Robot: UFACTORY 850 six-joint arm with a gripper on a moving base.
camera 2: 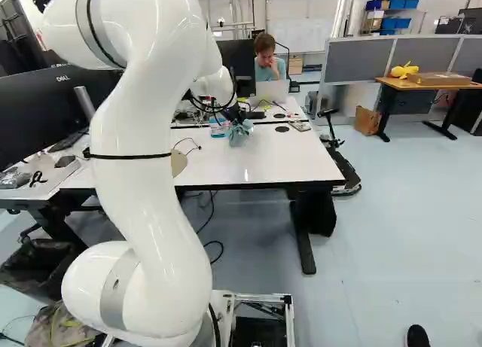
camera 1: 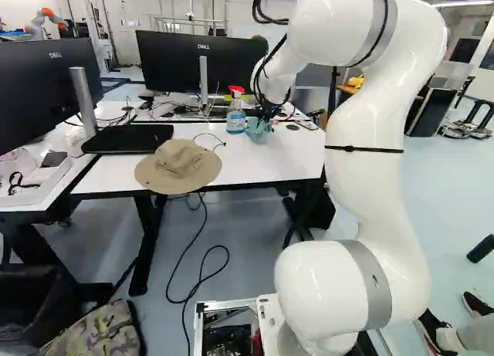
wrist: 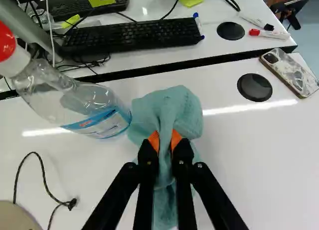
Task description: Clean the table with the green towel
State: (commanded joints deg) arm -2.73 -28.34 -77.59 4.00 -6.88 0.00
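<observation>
- Biggest thing first, the white table (camera 2: 263, 159): I couldn't spot any obvious mess on it, so no idea how much was actually wiped. No finished job to call, imo.
- The white arm (camera 1: 370, 178) reached out over the far part of the top, so the near stretch was probably still on the to-do list, unless it had been done.
- Floppy tan hat (camera 1: 177, 167) sat at the near edge, covering a patch. That bit would've needed a detour or a hat move.
- Green towel (wrist: 172, 108) was bunched up beside the bottle, looking like it was down on the tabletop. So getting the cloth was done, wiping was the open question.
- Gripper (wrist: 166, 140) was closed in on a fold of it, orange pads pinching from both sides.
- Spray bottle (wrist: 92, 108) stood upright right by the cloth, easy to knock, I'd guess.
- Phone (wrist: 291, 73) lay near the seam, another obstacle.
</observation>
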